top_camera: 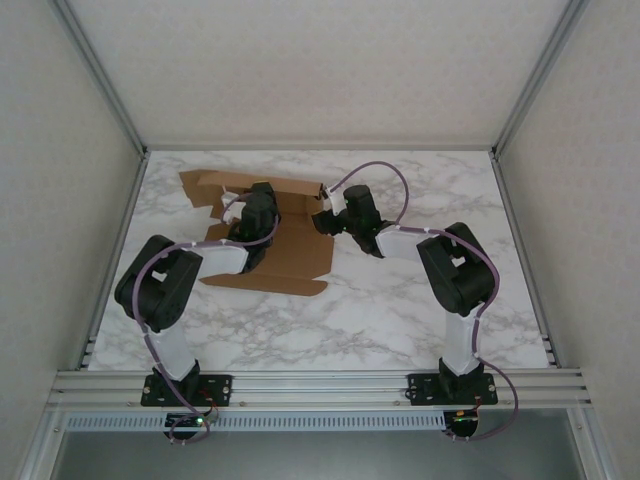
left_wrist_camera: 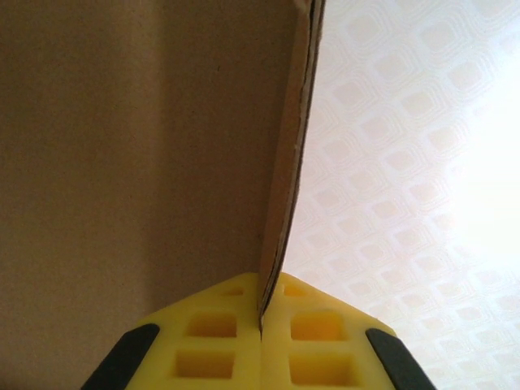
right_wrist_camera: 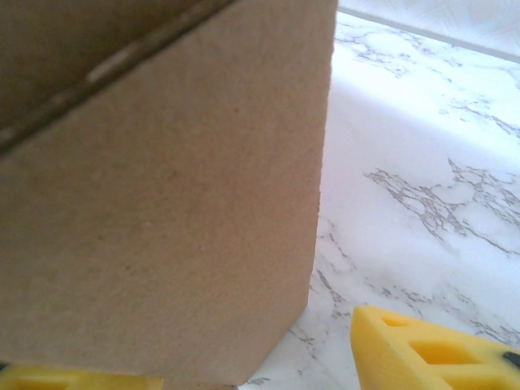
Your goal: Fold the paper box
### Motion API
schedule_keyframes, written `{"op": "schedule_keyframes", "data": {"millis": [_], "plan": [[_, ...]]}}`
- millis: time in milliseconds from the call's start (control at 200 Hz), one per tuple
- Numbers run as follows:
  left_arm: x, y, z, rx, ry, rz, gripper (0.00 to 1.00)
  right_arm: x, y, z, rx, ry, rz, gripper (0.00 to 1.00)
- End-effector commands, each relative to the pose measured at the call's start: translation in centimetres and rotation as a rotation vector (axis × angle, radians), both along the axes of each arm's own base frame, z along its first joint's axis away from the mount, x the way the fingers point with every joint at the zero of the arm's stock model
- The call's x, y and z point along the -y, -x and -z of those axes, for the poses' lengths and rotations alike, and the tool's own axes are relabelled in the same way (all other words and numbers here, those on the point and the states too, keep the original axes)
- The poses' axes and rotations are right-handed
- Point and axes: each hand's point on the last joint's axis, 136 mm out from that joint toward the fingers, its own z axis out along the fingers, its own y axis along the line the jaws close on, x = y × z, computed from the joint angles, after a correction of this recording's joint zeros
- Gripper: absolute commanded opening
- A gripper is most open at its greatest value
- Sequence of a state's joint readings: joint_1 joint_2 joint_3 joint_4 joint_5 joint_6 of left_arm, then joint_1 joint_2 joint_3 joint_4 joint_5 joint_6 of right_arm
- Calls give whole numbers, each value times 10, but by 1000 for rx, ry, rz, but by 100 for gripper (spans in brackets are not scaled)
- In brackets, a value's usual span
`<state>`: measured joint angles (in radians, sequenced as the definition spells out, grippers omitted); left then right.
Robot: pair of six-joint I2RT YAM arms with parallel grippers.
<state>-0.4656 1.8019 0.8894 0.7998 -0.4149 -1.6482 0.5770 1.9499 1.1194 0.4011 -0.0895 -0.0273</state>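
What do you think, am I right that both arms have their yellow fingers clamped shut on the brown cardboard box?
Not quite. The left gripper is indeed shut on the paper box, pinching a cardboard edge. But the right wrist view shows the right gripper open: one yellow finger stands clear of the flap, with the marble table showing between them.

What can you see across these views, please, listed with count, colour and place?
paper box: one, brown, partly folded, on the far-left part of the table.
table: one, white marble with grey veins, under everything.
enclosure walls: three, white patterned, left, right and far sides.
frame rails: several, silver, near edge, under the arm bases.
cables: two, purple, one along each arm.
left gripper: one, yellow fingers, shut on a raised paper box flap.
right gripper: one, yellow fingers, open at the paper box's right end.
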Motion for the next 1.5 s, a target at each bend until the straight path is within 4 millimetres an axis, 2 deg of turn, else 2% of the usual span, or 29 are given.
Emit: {"op": "schedule_keyframes", "data": {"millis": [0,205,355,531,701,951,1182,1252,1352,1492], "plan": [[11,12,56,-165,-90,69,0,4,-24,-45,87,-85,115,60],[9,13,65,-193,-137,52,1,4,-33,-44,118,-56,195,61],[9,13,61,-187,-128,52,2,-1,-41,-45,135,-33,215,61],[7,15,58,-191,-130,41,1,-4,-48,-34,151,9,206,60],[4,17,60,-199,-125,36,1,-4,-42,-24,130,19,184,59],[1,17,62,-204,-112,32,1,-9,-24,-14,103,21,113,58],[4,15,63,-207,-104,39,0,-7,-11,5,52,44,80,58],[4,15,62,-206,-101,40,0,-5,-10,4,58,40,89,57],[5,14,61,-205,-97,42,0,-6,-13,4,55,50,89,54],[6,16,60,-202,-89,46,0,-3,-22,7,41,86,132,43]]}}
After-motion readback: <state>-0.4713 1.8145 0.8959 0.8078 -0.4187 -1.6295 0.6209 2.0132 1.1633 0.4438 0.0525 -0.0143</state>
